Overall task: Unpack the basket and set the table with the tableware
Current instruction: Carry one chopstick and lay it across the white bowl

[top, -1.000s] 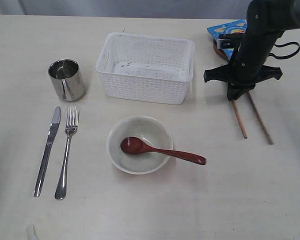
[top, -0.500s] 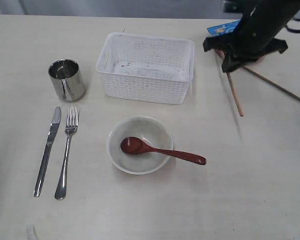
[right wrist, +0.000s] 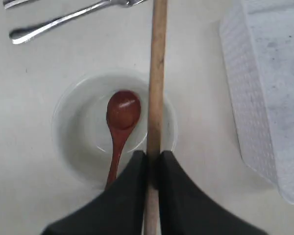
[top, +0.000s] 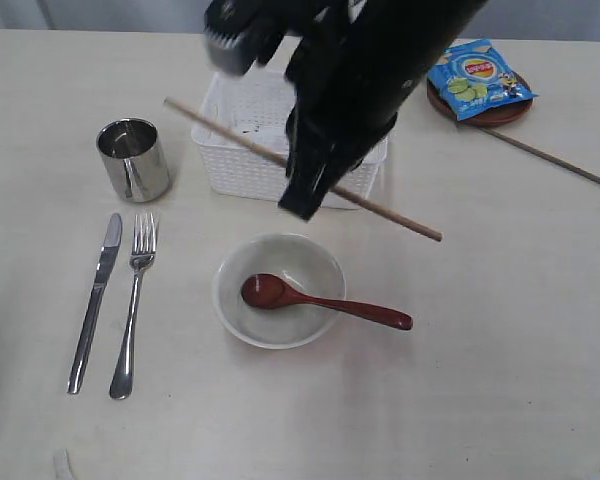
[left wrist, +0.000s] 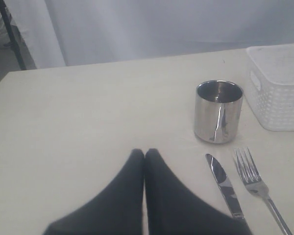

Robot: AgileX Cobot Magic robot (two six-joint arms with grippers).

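The right arm [top: 365, 80] is black and looks blurred in the exterior view, and it carries a grey block [top: 225, 42] with a pale edge. The right gripper [right wrist: 152, 155] has two matte black fingers [right wrist: 122, 200], broad at the base and narrow at the tip. The left gripper [left wrist: 144, 155] has the same smooth, black, wedge-shaped fingers [left wrist: 122, 191].

The basket [top: 230, 175] is white, its sides patterned with small holes. Left of the basket, the cup [top: 133, 160], knife [top: 94, 300] and fork [top: 133, 300] are shiny silver. In front of it, the bowl [top: 315, 268] is off-white and the spoon [top: 330, 306] dark red. Right of it, the snack packet [top: 478, 78] is blue with green limes and the plate [top: 485, 118] is brown. The chopstick [top: 400, 219] is pale wood, the table [top: 500, 380] cream.
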